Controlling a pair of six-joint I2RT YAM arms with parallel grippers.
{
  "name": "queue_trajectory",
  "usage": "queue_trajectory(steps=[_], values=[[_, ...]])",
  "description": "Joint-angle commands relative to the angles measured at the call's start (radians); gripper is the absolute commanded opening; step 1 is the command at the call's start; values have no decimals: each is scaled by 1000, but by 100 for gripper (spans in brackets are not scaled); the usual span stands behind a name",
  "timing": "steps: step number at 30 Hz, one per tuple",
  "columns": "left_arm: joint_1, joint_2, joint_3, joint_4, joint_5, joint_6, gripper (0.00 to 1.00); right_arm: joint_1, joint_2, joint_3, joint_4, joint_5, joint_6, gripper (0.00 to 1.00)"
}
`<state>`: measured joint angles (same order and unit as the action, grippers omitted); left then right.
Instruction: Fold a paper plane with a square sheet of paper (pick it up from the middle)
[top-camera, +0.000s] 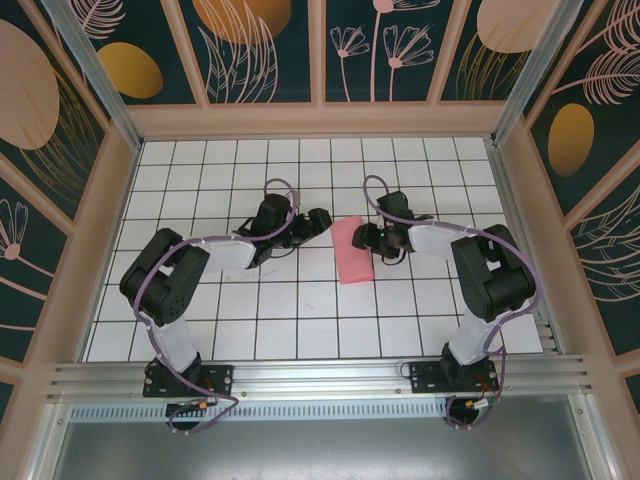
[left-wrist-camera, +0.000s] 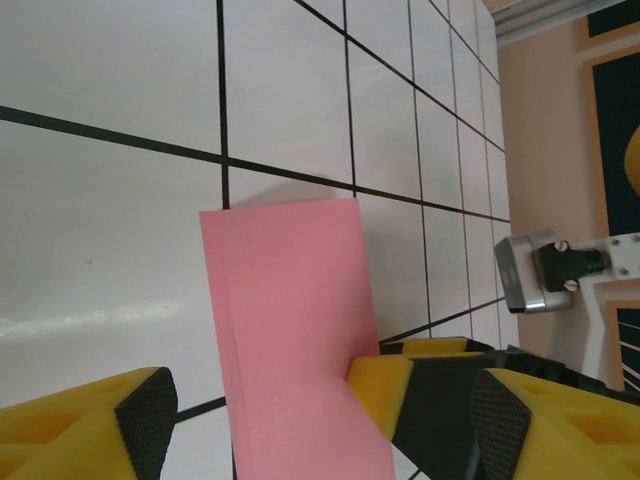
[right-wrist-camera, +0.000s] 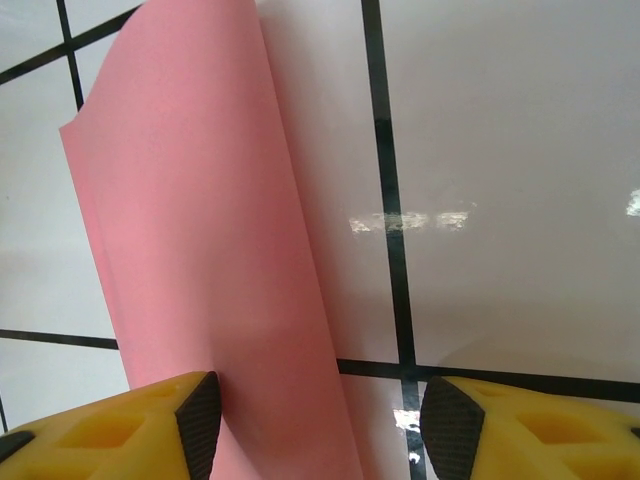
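A white table (top-camera: 200, 320) ruled into black-lined squares sits inside a boxed stall with peach-coloured framing. Its walls are dark teal panels painted with gold discs and pale leaves and flowers. A metal rail (top-camera: 320, 378) runs along the near edge, where both arms are bolted down.

From above, the pink paper (top-camera: 350, 255) lies near the middle of the table, folded into a long rectangle. The left arm (top-camera: 215, 250) and the right arm (top-camera: 440, 238) reach in towards it from either side. The right arm's tip is at the paper's right edge, and the left arm's tip is just beside its upper left corner.

The left wrist view adds detail the overhead shot cannot give. The pink paper (left-wrist-camera: 290, 300) is in two layers with edges slightly offset, flat against the tiles. The left jaws are spread wide, with yellow fingers (left-wrist-camera: 90, 430) at the bottom corners and the paper running down between them. One yellow finger of the right arm (left-wrist-camera: 380, 385) touches the paper's right edge. A metal bracket (left-wrist-camera: 530, 275) is part of the right arm's wrist.

In the right wrist view, the upper layer of the pink paper (right-wrist-camera: 200, 250) bows up off the lower one. The right jaws are also spread. The black pad of one finger (right-wrist-camera: 200, 420) is against the raised layer, and the other finger (right-wrist-camera: 530, 430) is well clear over bare tile.
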<state>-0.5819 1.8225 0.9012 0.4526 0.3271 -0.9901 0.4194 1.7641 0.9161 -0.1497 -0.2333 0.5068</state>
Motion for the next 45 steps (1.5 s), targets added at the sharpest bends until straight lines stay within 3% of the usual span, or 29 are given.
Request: queue_trajectory(steps=[1, 7, 15, 45], values=[[-5, 28, 49, -46, -40, 2, 78, 27, 154, -42, 2, 50, -65, 63], [-6, 39, 66, -73, -88, 34, 75, 57, 214, -31, -7, 109, -48, 65], [-7, 47, 47, -27, -65, 20, 69, 64, 277, -15, -11, 146, 18, 65], [-19, 142, 127, -49, 36, 2, 45, 68, 347, 5, -10, 127, -94, 67]])
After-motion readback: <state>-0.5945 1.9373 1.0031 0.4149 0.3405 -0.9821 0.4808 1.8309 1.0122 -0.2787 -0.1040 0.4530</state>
